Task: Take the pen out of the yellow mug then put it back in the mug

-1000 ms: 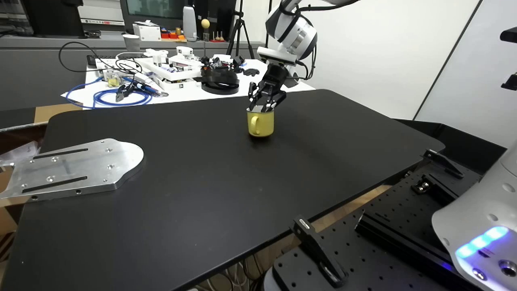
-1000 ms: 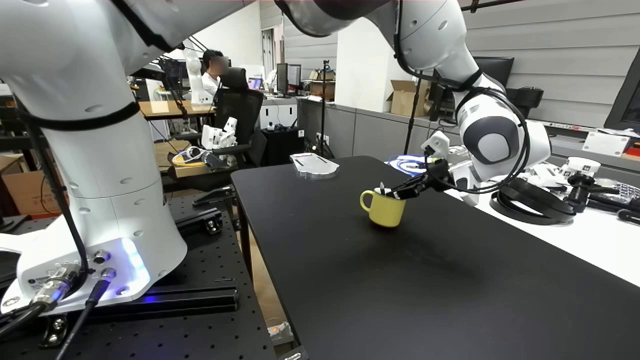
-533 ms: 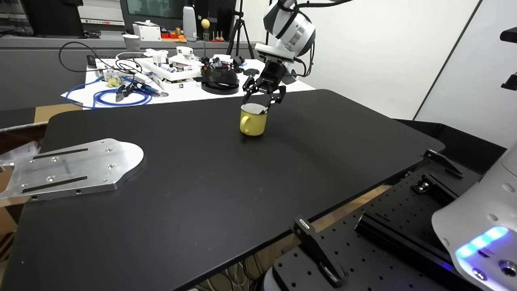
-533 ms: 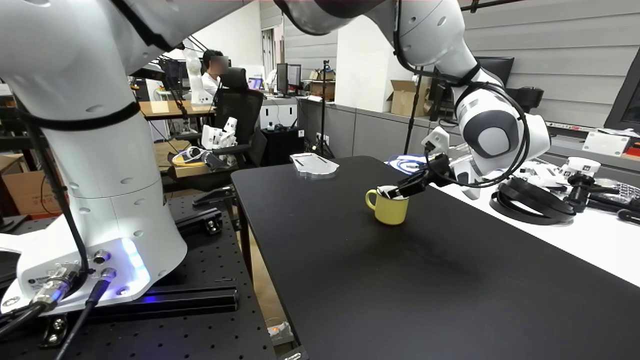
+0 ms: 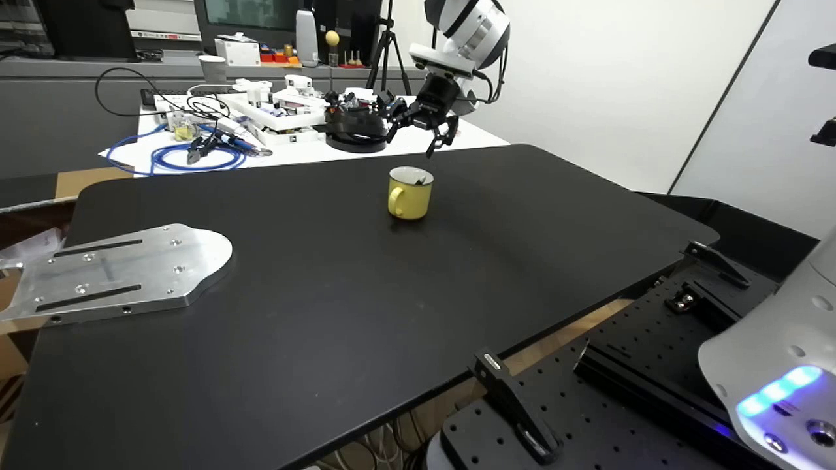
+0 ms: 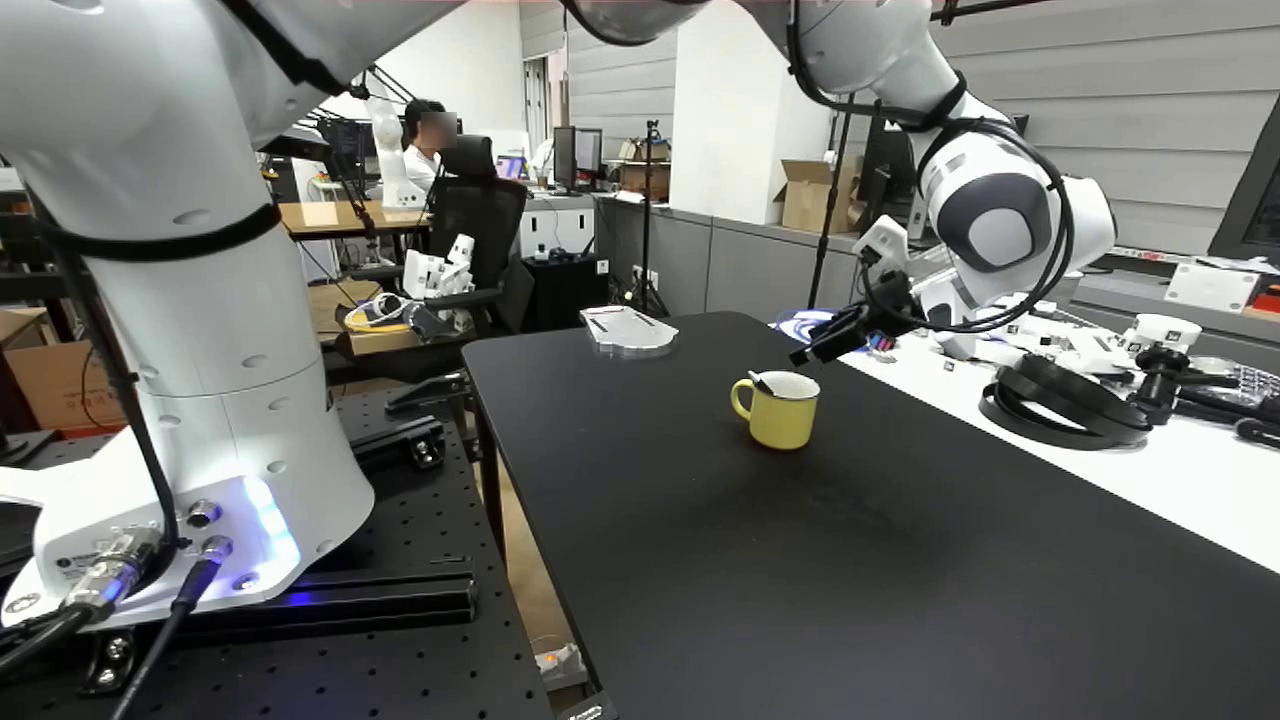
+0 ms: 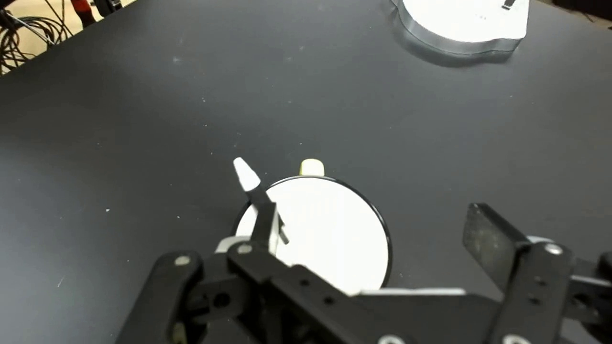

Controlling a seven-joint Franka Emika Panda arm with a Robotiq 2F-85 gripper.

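The yellow mug (image 6: 783, 420) stood upright on the black tabletop (image 5: 326, 365), handle roughly on the side twd the metal plate (image 5: 137, 267). Plate lay at the tabletop's edge, well apart from the mug. The pen (image 7: 247, 175) was in the mug, tilted, white end stuck out past the rim nr the handle; lower pt mostly hidden.

Next to the tabletop, a white table (image 6: 1150, 487) was packed w/ clutter: blue cable (image 5: 163, 164), white parts (image 5: 284, 119), black round object (image 5: 356, 125), etc. Bkgd incl. a tripod (image 5: 386, 47), cardboard box (image 6: 808, 195), office chair (image 6: 475, 212) & a person (image 6: 422, 160) w/ face blurred.

In the way: in the wrist view 1 jaw of the gripper (image 7: 375, 227) cut across the mug's rim & hid pt of the pen. In both exterior views a gap showed b/w gripper & mug, so those 2 were apart. Jaws were spread wide, w/ nothing held.

The arm (image 6: 1000, 235) arched high from the robot base (image 6: 230, 450), out past the mug, then bent back at the wrist. Gripper hung abv the tabletop, angled down twd the mug from the side away from the base; black cables (image 6: 1063, 238) looped off the wrist.
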